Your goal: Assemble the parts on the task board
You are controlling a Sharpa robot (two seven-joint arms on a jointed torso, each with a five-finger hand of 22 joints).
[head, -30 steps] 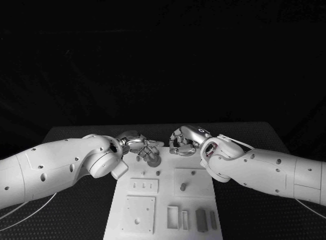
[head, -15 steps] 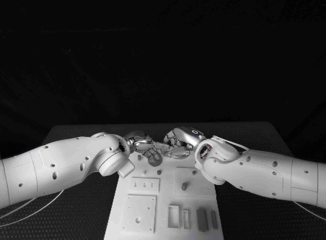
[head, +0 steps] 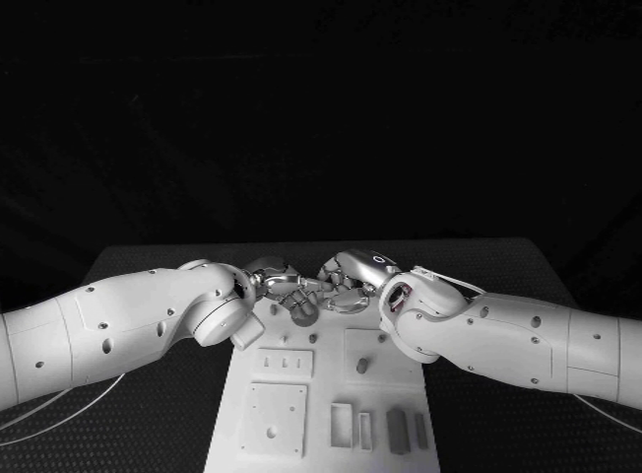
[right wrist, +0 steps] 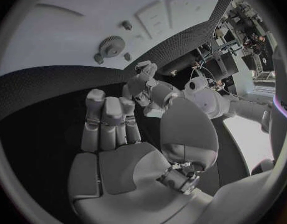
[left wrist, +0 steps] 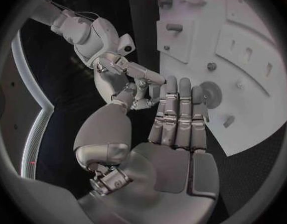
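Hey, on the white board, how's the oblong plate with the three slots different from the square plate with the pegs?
The slotted plate has three small slots in a row; the peg plate has two grey pegs standing in it. The slotted plate looks smaller than the peg plate. The slotted plate lies toward the robot's left, the peg plate toward its right. Both are white and raised on the task board.

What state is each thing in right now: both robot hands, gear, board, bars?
left robot hand: fingers straight and together, holds nothing, over the board's far end
right robot hand: fingers curled, holds nothing
gear: flat on the board, not held
task board: flat on the table
rectangular parts: lying in a row at the board's near end
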